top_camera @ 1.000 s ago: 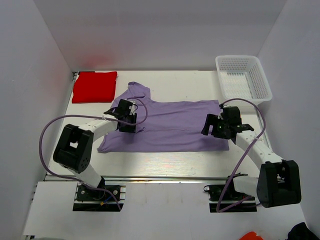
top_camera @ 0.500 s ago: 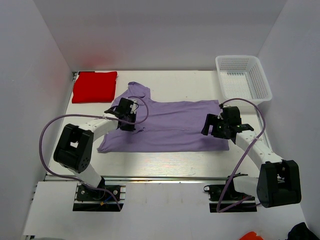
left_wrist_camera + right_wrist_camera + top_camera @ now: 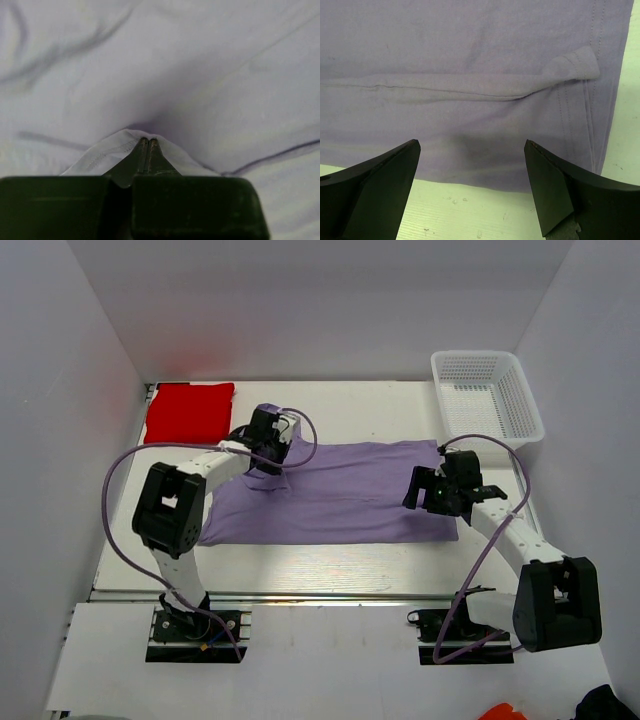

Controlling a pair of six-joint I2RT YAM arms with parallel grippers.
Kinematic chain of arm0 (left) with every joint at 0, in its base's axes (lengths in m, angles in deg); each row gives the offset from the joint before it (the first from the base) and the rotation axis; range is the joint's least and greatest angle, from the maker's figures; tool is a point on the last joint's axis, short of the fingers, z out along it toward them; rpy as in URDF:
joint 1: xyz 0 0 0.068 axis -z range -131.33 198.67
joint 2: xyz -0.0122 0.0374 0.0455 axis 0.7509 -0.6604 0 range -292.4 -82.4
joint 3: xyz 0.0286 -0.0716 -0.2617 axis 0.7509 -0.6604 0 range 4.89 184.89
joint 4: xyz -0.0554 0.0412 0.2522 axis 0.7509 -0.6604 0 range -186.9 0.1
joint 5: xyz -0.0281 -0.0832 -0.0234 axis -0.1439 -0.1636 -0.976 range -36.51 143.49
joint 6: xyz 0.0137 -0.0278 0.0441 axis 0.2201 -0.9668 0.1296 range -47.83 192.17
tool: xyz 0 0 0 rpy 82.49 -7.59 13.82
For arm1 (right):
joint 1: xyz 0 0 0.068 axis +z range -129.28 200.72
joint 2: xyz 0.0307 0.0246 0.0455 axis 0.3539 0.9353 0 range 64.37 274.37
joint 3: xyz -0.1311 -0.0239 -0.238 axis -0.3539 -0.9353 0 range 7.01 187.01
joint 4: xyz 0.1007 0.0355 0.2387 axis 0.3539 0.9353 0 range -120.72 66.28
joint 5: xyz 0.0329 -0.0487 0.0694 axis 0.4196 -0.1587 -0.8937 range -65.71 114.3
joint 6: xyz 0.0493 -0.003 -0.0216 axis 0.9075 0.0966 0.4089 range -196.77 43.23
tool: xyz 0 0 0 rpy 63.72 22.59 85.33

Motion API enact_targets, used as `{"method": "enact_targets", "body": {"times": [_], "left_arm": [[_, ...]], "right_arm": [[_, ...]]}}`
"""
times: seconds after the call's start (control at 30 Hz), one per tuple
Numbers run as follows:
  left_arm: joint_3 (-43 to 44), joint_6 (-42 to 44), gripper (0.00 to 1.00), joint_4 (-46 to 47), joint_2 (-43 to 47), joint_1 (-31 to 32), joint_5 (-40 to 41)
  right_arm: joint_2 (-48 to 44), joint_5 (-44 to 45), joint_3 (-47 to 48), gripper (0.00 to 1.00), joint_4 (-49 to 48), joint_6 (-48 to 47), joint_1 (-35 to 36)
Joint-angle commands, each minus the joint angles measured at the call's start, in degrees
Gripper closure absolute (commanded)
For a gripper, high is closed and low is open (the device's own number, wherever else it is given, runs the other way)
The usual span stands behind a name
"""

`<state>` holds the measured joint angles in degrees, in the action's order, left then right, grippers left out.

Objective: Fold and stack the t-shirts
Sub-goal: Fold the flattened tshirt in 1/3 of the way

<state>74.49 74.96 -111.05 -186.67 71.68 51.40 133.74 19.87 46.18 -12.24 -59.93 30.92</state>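
Top external: lavender t-shirt point(image 3: 340, 495) spread flat mid-table, soft knit, roughly rectangular. Red t-shirt point(image 3: 188, 412), a neat folded rectangle, lies at 10 o'clock. White mesh basket point(image 3: 487, 390) at 2 o'clock.
Left wrist: left gripper point(image 3: 148, 142) pinched tight on a raised ridge of lavender cloth, with creases radiating from it.
Right wrist: right gripper point(image 3: 470, 150) spread wide, holding nothing, above the double-stitched hem. Curled hem tab point(image 3: 577, 62) at 2 o'clock.

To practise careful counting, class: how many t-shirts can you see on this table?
2. The lavender t-shirt lies spread across the middle; the red t-shirt sits folded at the far left. No others show.
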Motion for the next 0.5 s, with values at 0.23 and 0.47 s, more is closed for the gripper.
{"method": "enact_targets", "body": {"times": [0.23, 0.47], "left_arm": [[17.7, 14.4, 1.00, -3.9, -11.4, 0.2, -11.1], [23.0, 17.9, 0.82, -8.9, -15.5, 0.2, -12.8]], "right_arm": [[1.4, 1.0, 2.6, 0.10, 0.8, -1.8, -0.1], [2.4, 0.8, 2.9, 0.10, 1.0, -2.2, -0.1]]}}
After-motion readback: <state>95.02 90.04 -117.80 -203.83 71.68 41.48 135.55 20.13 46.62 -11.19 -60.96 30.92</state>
